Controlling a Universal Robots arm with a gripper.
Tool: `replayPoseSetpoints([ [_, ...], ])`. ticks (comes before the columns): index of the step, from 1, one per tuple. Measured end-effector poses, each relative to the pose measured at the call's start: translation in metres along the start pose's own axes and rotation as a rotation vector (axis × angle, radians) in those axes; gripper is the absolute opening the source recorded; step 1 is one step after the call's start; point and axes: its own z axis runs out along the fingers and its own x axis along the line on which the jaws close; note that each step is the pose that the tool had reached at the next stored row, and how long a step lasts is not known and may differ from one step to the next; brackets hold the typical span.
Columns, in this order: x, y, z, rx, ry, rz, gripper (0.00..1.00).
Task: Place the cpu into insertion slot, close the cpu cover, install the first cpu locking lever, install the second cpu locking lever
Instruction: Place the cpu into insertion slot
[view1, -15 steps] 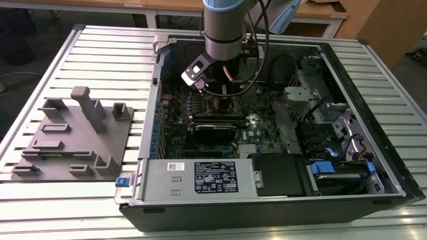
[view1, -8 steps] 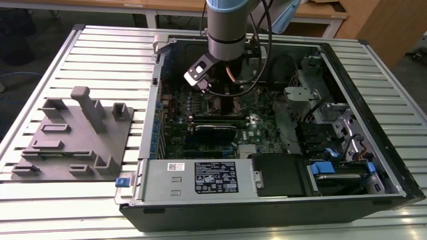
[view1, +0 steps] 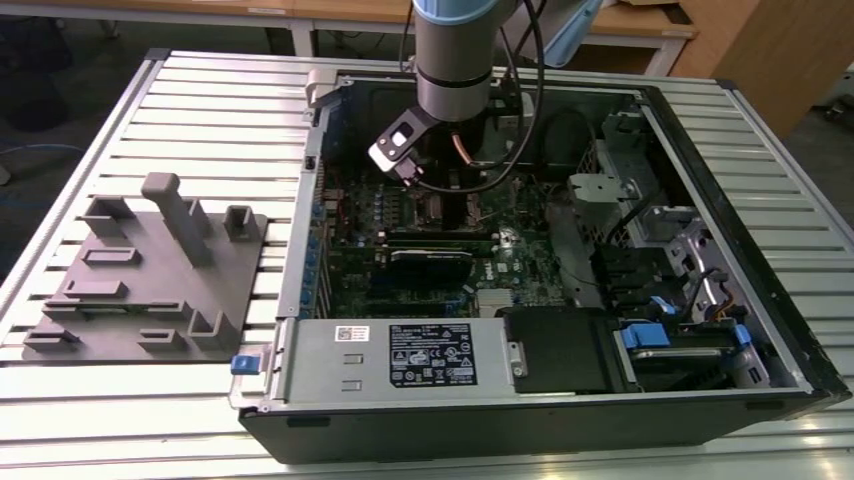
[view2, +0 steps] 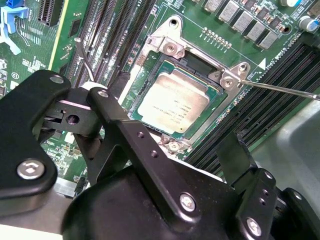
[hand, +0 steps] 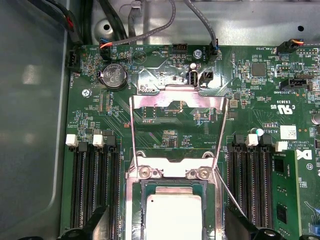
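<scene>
Sitting flat in the insertion slot (view2: 162, 47), the cpu (view2: 172, 102) looks light, rigid and fragile, best touched only at its edges. The cpu cover (hand: 175, 97), thin stiff metal, stands raised off the slot; the gripper (hand: 166, 220) hangs spread and empty above

The gripper (hand: 167, 222) hung directly over the insertion slot (view2: 167, 47), jaws spread wide to either side, taking the room straight above the seated cpu (view2: 172, 102). The cpu cover (hand: 150, 99) stood tilted up off 1 edge of the slot, barring that side. 1 thin locking lever (view2: 280, 88) jutted out past a slot corner; the other locking lever (view2: 85, 57) rose opposite. Memory slots (hand: 95, 185) flanked the slot on 2 sides. Beyond the cover, cables (hand: 202, 21) crossed, and a grey case wall (hand: 30, 125) closed off 1 flank.
</scene>
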Motion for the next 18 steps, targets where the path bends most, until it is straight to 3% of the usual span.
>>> replayPoseSetpoints([
  [12,0.0,0.0003,0.0,0.0,0.0001,0.0,0.99],
  [16,0.0001,0.0064,0.0006,0.0011,0.0007,0.0,0.99],
  [18,0.0001,0.0065,0.0006,0.0012,0.0007,0.0,0.99],
])
